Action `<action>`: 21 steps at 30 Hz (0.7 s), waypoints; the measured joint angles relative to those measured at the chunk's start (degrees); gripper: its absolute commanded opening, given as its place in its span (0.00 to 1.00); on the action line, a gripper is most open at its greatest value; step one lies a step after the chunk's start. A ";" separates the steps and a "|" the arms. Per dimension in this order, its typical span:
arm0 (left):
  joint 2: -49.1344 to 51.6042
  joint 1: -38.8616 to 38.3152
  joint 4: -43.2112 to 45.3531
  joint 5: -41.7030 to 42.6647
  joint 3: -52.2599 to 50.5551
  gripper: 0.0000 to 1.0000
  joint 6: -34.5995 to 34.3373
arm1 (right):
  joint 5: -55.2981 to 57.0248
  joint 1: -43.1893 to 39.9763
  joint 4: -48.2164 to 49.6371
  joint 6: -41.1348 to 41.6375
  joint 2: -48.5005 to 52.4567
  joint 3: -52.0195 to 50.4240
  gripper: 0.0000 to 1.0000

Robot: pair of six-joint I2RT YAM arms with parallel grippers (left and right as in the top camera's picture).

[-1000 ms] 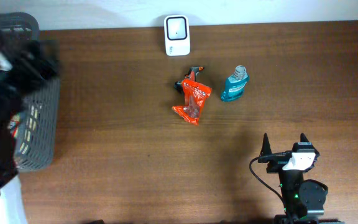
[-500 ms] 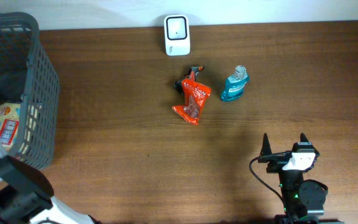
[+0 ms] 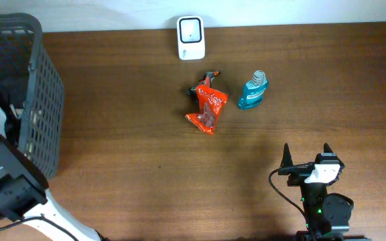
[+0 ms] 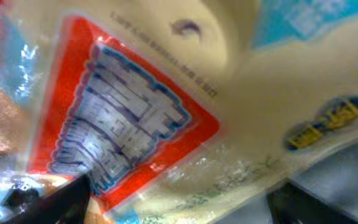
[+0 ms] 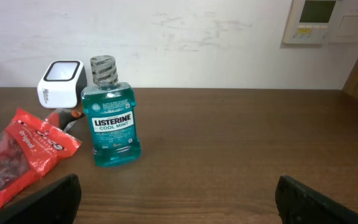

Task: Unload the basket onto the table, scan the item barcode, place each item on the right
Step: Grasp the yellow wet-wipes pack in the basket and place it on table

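Slippage is the risk: my left claw (image 4: 179, 204) is right at a glossy packet (image 4: 135, 93) (gripped or not, I cannot tell).

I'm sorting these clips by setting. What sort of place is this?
Likely a mock shop checkout on a table: a white barcode scanner, a mouthwash bottle and red snack bag near it, and a grey basket.

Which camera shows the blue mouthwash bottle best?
The right wrist view: the mouthwash bottle stands upright and its label reads clearly. The overhead view shows it small, from above. The left wrist view misses it, filled by a packet.
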 measured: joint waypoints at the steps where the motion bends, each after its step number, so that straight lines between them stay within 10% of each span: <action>1: -0.22 0.07 1.38 -1.84 -0.96 0.00 0.15 | -0.02 0.00 0.02 0.02 0.00 0.00 0.98; 6: 0.26 -0.09 -5.95 -0.85 2.36 0.00 -3.26 | 0.00 0.00 0.00 0.02 0.00 0.00 0.98; 11: 1.33 -0.04 -21.73 17.81 26.12 0.00 -6.56 | -0.02 0.00 0.02 0.04 0.00 0.00 0.99; 16: -21.90 -0.11 -22.18 40.92 44.06 0.00 -11.13 | -0.02 0.00 0.02 0.04 0.00 0.00 0.99; 21: -41.33 -5.01 -22.12 46.49 45.68 0.00 -13.90 | -0.02 0.00 0.00 0.02 0.00 0.00 0.99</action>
